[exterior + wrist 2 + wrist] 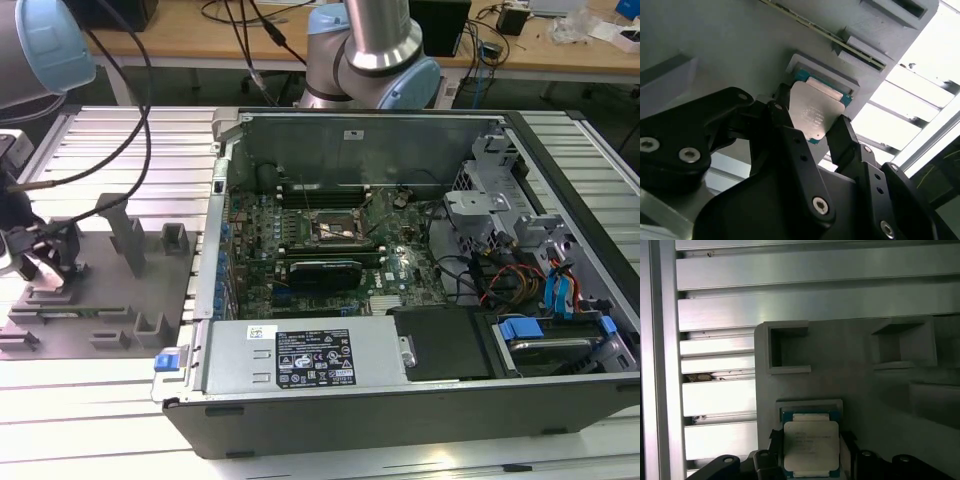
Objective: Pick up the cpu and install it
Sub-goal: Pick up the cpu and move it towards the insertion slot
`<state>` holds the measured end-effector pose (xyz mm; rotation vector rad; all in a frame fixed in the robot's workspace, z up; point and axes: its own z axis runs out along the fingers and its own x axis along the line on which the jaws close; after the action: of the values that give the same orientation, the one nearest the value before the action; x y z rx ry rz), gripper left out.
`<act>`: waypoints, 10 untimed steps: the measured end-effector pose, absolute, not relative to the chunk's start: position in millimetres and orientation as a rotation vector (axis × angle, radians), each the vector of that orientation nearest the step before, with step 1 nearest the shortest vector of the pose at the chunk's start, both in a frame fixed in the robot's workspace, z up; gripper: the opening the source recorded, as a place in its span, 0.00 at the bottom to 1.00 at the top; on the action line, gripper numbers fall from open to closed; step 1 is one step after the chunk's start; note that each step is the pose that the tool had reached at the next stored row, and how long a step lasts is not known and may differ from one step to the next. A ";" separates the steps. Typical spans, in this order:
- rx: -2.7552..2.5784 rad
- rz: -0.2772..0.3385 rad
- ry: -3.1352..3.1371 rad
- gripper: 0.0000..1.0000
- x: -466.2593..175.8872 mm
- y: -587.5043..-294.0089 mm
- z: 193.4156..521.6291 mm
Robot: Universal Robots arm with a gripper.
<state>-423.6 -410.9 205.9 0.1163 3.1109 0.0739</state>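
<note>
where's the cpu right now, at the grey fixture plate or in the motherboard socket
At the grey fixture plate: the cpu sits at its recess, the gripper around it. Whether it is lifted off, cannot tell.

No legible print on sticker (313, 358)

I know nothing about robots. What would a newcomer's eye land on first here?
Most likely the big open computer case in the middle of the exterior view, its green motherboard laid bare. Next, in both wrist views, the silvery cpu on the grey fixture plate, with the black gripper right at it.
</note>
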 end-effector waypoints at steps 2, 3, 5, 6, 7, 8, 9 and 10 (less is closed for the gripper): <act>0.116 0.074 3.111 0.54 -423.6 -410.8 211.2; 0.116 0.074 3.111 0.54 -423.6 -410.8 214.6; 0.116 0.074 3.111 0.54 -423.6 -410.8 215.9; 0.116 0.074 3.110 0.54 -423.6 -410.7 215.4; 0.116 0.074 3.110 0.54 -423.6 -410.8 214.3; 0.116 0.074 3.110 0.54 -423.6 -410.8 212.4; 0.115 0.074 3.110 0.54 -423.6 -410.8 210.7; 0.114 0.074 3.110 0.54 -423.6 -410.8 208.8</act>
<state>-423.6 -410.8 208.8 0.1143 3.1098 0.0740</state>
